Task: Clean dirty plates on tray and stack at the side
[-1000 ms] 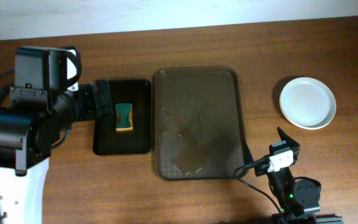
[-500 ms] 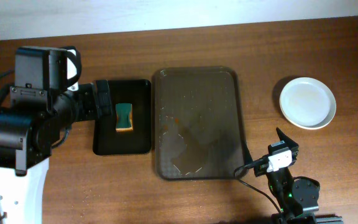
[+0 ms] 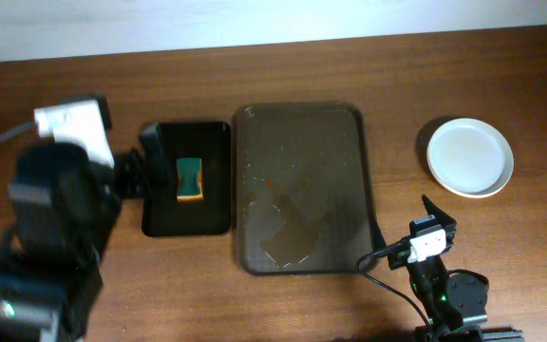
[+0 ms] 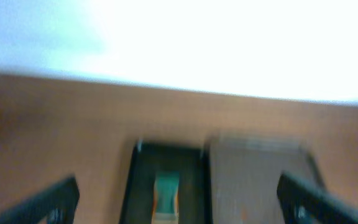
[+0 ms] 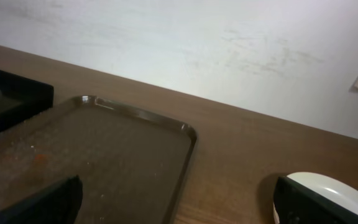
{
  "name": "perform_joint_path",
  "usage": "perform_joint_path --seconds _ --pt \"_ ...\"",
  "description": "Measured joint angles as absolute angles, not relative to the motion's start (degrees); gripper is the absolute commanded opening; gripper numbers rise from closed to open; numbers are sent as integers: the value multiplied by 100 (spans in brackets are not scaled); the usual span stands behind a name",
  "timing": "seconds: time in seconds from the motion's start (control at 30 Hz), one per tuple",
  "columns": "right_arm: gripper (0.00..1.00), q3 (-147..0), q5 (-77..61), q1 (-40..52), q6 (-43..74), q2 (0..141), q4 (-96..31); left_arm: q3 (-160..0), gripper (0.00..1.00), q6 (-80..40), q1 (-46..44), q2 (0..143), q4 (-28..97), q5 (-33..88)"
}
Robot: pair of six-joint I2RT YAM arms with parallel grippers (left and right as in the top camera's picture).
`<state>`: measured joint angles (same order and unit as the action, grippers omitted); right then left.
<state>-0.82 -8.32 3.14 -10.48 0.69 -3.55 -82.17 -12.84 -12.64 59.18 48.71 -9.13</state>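
The dark brown tray [image 3: 302, 123] lies mid-table with only crumbs and wet smears on it; it also shows in the right wrist view [image 5: 104, 155] and, blurred, in the left wrist view [image 4: 260, 180]. A white plate [image 3: 470, 157] sits on the table to the tray's right; I cannot tell whether others lie under it. Its rim shows in the right wrist view [image 5: 337, 186]. My left gripper [image 3: 146, 161] is open and empty at the left edge of the small black tray. My right gripper [image 3: 438, 217] is open and empty, near the front right of the brown tray.
A small black tray [image 3: 160, 214] left of the brown tray holds a green and orange sponge [image 3: 190, 179], also seen in the left wrist view [image 4: 166, 193]. The left arm's body [image 3: 55, 228] fills the front left. A wall runs along the back.
The left arm has turned nearly in place and its wrist view is blurred with motion. The right arm, the tray and the plate have not moved.
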Motion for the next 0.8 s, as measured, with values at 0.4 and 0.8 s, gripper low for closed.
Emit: perform_joint_path --seconds 0.4,0.8 --pt "99 -78 -814 314 -1050 54 -357 -1894 100 -1282 -569 1275 499 -1000" --pt "98 -78 -812 314 -1050 69 -357 -64 100 -1282 -436 80 -23 -1007"
